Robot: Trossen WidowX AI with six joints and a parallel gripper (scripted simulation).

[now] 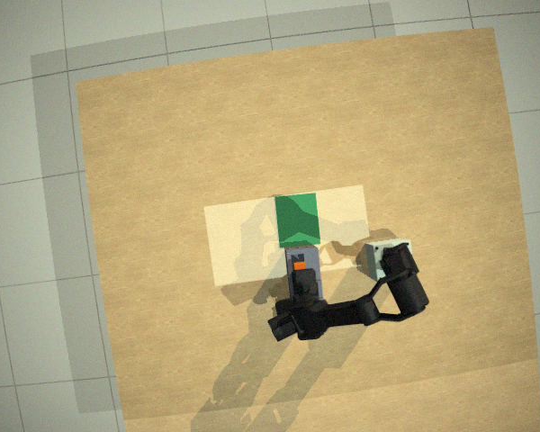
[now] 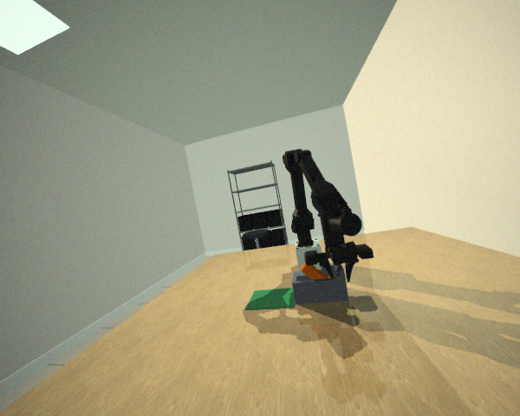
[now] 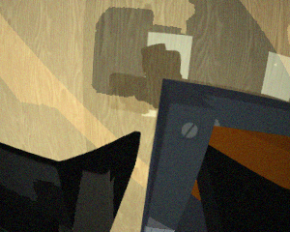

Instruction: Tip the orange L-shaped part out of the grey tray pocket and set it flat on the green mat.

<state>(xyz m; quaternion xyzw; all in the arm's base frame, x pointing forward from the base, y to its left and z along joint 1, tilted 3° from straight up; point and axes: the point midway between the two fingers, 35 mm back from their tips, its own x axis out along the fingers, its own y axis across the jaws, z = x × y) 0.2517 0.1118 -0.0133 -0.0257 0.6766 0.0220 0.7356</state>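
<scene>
The orange L-shaped part (image 1: pixel 300 265) (image 2: pixel 313 271) (image 3: pixel 255 151) lies tilted in the grey tray (image 1: pixel 314 256) (image 2: pixel 318 293) (image 3: pixel 178 155), with the end toward the green mat (image 1: pixel 298 218) (image 2: pixel 269 299) raised out of the pocket. My gripper (image 1: pixel 304 290) (image 2: pixel 336 269) (image 3: pixel 167 142) is partly open with nothing between its fingers. One finger rests on the part's far end from the mat. The other finger hangs outside the tray wall. The fingers hide that end of the part.
The arm's pale base block (image 1: pixel 374 260) (image 2: pixel 306 250) stands just beside the tray. A metal shelf rack (image 2: pixel 256 205) stands by the back wall. A pale rectangle (image 1: pixel 233 241) is marked on the wooden top under the mat and tray.
</scene>
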